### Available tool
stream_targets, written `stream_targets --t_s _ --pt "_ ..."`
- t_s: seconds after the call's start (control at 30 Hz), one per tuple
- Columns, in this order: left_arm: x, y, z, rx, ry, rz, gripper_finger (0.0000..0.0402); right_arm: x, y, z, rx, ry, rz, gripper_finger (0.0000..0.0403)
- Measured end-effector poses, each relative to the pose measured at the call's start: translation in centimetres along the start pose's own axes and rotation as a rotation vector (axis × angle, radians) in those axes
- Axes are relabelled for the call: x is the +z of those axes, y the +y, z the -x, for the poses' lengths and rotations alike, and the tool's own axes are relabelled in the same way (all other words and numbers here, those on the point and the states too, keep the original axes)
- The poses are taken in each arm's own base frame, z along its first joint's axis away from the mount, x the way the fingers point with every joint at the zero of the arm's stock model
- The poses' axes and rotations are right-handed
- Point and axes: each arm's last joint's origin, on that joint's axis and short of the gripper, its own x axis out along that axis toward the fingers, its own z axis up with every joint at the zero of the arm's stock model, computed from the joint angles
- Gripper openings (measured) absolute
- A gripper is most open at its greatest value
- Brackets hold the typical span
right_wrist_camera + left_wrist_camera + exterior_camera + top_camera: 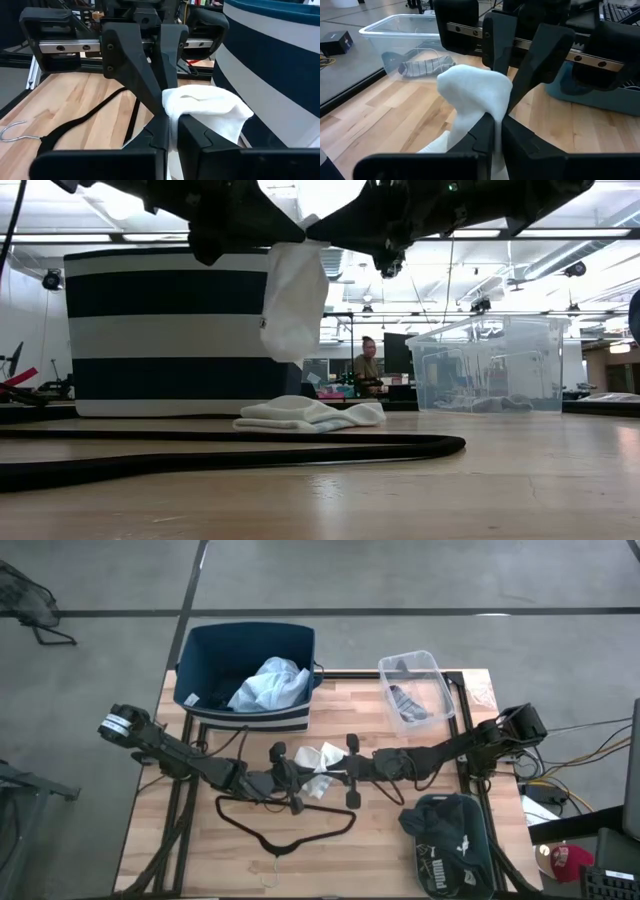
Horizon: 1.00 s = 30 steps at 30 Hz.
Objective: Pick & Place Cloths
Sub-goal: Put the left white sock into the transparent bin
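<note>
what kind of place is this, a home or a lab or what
Probably a robotics lab or open workshop: two arms share a wooden bench, the floor is bare concrete, and the low view shows exposed ceiling lights and a person at a desk.

White, navy and pale wood seen across the table.

A white cloth (322, 757) is held by black grippers, left (300, 778) and right (335, 772). A navy bin (246, 643) with white stripes is seen, a pale-blue shirt (268, 685) inside. A black hanger (285, 825) is laid on light wood table (400, 860). A clear box (418, 687) is shown with grey striped fabric; a dark teal bin holds dark clothing with white lettering.
</note>
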Motion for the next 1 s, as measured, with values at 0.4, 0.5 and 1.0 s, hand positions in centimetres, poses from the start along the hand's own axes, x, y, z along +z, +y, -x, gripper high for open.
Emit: stream_targets --t_s 0.4,0.5,1.0 --pt "0.2 0.0 0.0 0.013 -0.022 0.016 0.0059 0.4 -0.9 1.7 -0.194 0.121 0.010 0.0013" --pt "0.2 0.0 0.0 0.013 -0.022 0.016 0.0059 0.6 -1.3 2.4 -0.253 0.159 0.007 0.0013" --pt "0.2 0.0 0.0 0.013 -0.022 0.017 0.0055 3.9 -4.1 9.3 -0.796 0.200 0.084 0.0013"
